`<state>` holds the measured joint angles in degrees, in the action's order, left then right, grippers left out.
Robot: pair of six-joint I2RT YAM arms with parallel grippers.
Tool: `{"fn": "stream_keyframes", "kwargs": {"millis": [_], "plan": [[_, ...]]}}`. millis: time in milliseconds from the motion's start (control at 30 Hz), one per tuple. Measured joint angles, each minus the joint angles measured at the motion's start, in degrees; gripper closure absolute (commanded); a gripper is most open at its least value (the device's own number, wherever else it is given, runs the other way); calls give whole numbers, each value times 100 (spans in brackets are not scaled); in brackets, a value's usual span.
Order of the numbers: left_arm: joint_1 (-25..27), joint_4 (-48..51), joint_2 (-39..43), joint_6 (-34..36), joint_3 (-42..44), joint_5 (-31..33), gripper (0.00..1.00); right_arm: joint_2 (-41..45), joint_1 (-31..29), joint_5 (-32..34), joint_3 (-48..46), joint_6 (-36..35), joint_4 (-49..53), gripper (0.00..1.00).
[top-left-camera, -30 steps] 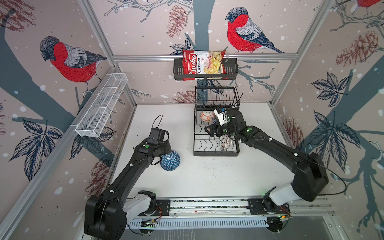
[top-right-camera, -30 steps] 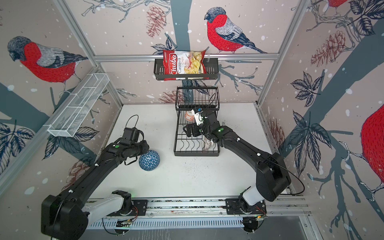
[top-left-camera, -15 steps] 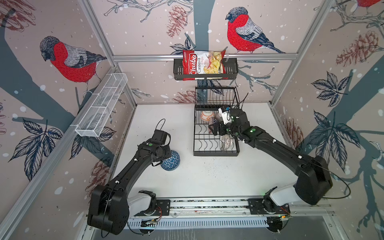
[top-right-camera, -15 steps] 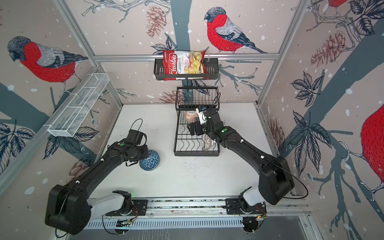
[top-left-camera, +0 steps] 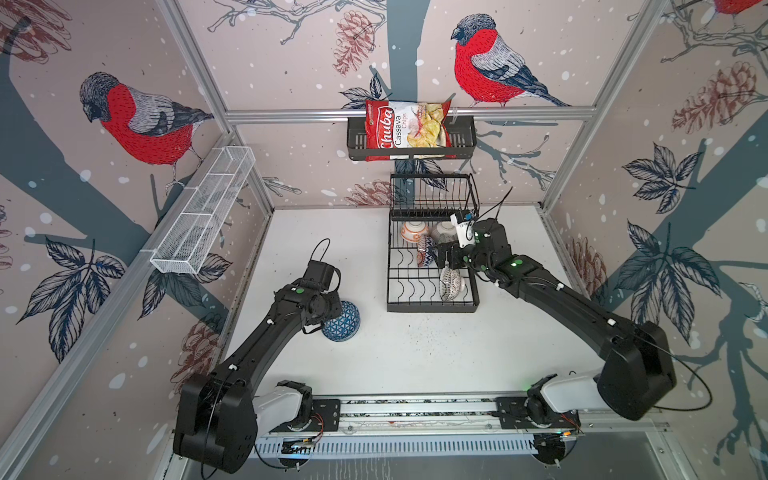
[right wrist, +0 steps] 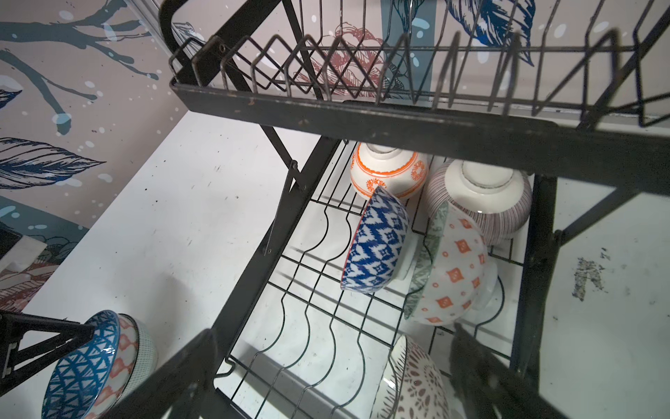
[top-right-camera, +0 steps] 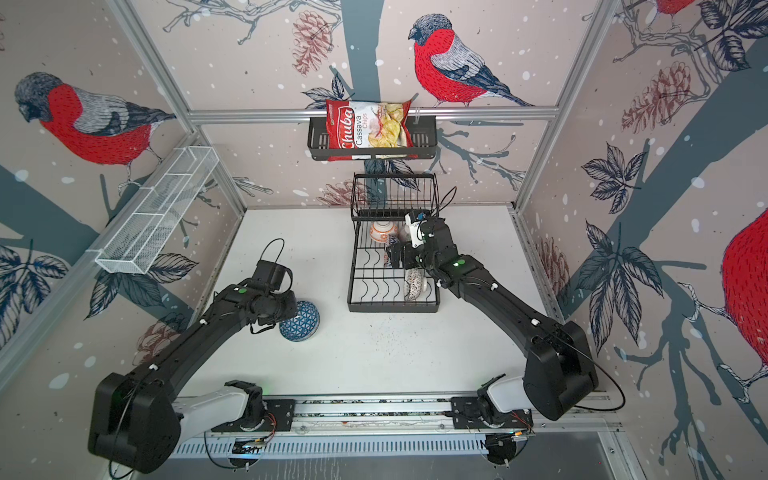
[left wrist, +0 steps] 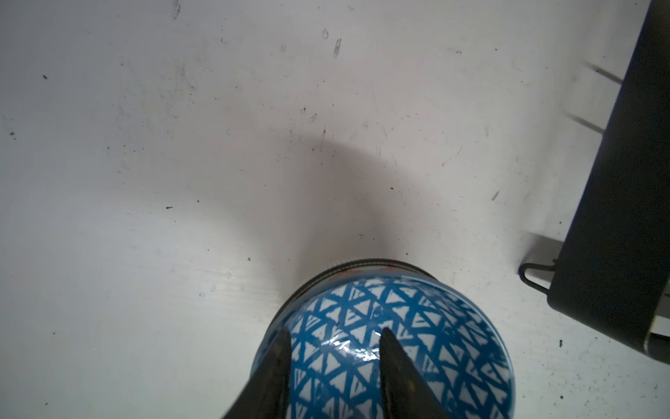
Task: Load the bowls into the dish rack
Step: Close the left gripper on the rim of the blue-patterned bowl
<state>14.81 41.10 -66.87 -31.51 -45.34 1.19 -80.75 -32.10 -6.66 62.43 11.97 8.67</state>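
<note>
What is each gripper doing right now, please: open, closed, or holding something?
Left gripper: partly closed over the blue triangle bowl; whether it grips cannot be told.
Right gripper: open, holding nothing.

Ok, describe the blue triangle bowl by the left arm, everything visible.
The blue triangle bowl is glossy ceramic, white with a blue triangle lattice. It sits tipped, inside facing up, at the white table, left of the dish rack. An orange pattern shows below its rim. The left tool is over its inside; whether it grips is unclear.
</note>
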Motion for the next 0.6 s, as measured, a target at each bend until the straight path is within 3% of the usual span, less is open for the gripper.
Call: {"fn": "stream_keyframes", "kwargs": {"millis": [267, 600], "plan": [[0, 203, -127, 0, -24, -96, 58, -68, 0, -133, -22, 17, -13, 0], [0, 457, -492, -155, -76, 247, 56, -72, 0, -247, -13, 17, -55, 0]]}}
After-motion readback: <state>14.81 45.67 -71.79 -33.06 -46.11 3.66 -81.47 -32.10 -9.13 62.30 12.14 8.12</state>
